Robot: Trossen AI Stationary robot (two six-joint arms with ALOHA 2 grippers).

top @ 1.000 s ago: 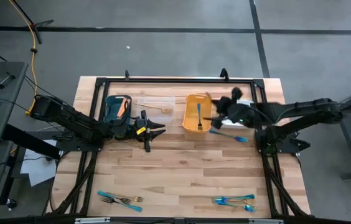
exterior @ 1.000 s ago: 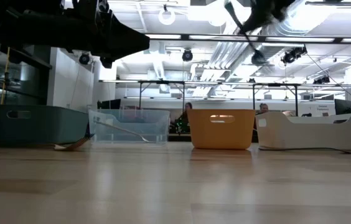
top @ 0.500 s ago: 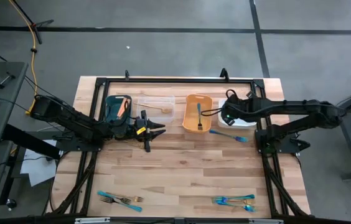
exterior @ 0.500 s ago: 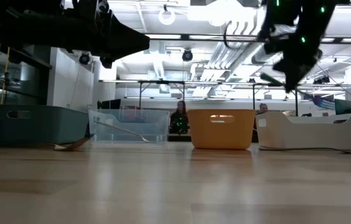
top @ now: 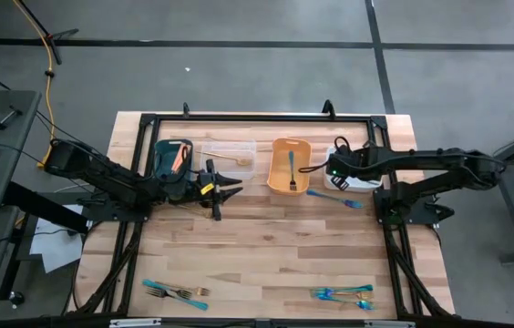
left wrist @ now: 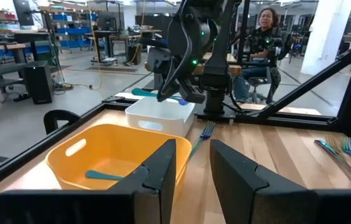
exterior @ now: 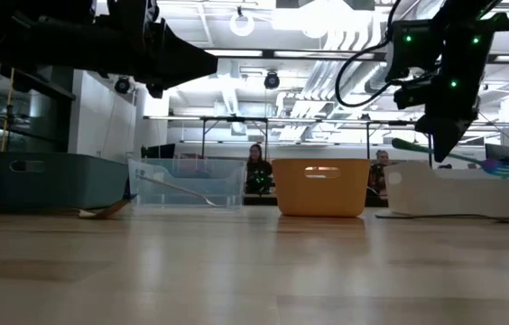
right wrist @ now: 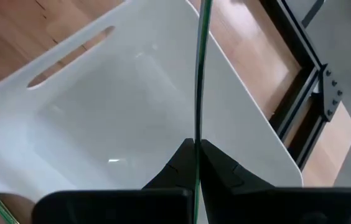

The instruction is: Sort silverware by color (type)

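Over the white bin (right wrist: 101, 106) at the bench's far right: my right claw (right wrist: 195, 163) is pressed together on a thin green-stemmed utensil (right wrist: 198, 68), its tip past the far rim. Risk: released here, it may tip over that rim onto the bench. My left claw (left wrist: 194, 171) hangs part spread, empty, near the orange bin (left wrist: 101, 155). Open bench at the middle; loose forks (top: 177, 292) along the near edge.

High view overhead; low view table-level; 2 wrist views both catch white bin (left wrist: 160, 116).
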